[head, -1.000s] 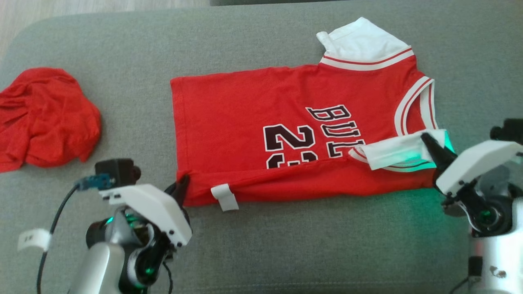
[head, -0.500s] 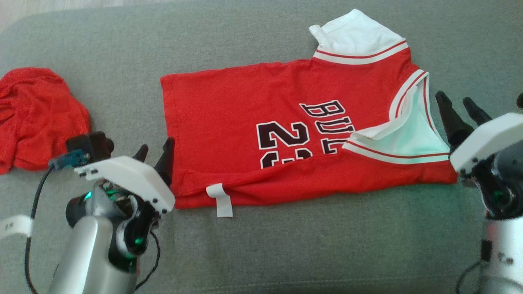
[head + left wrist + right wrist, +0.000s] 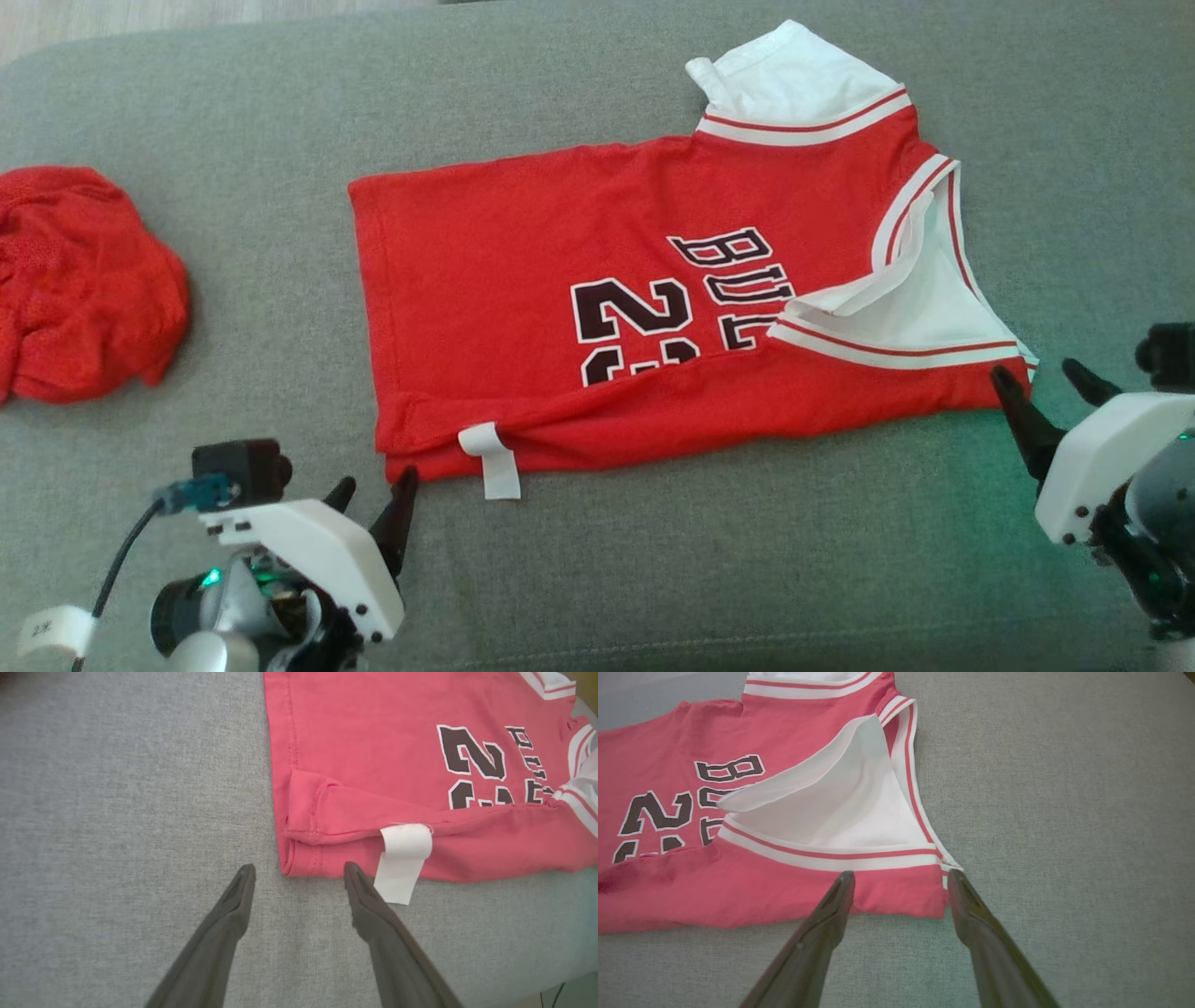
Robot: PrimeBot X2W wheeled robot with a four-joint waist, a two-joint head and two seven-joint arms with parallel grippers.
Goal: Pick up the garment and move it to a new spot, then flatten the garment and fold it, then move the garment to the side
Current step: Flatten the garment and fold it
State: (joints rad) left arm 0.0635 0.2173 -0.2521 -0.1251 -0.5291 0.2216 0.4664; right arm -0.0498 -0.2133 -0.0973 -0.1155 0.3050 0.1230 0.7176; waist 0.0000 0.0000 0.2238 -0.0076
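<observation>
Leftmost, a crumpled red cloth [image 3: 84,280] lies at the left edge of the grey cushion [image 3: 653,579], partly cut off. My left fingers [image 3: 400,509] are spread apart and hold nothing, tips just beside the hem corner of the red jersey [image 3: 523,261] and its white label [image 3: 495,457]. The jersey lies across the middle of the cushion, hem toward the left edge, collar toward the right. Its near long side is turned over the front. My right fingers [image 3: 1022,420] are also parted and empty at the shoulder corner.

Folding seems to be under way. The next fold likely needs both corners pinched and carried evenly. The turned band hides the lower half of the number and lettering.
</observation>
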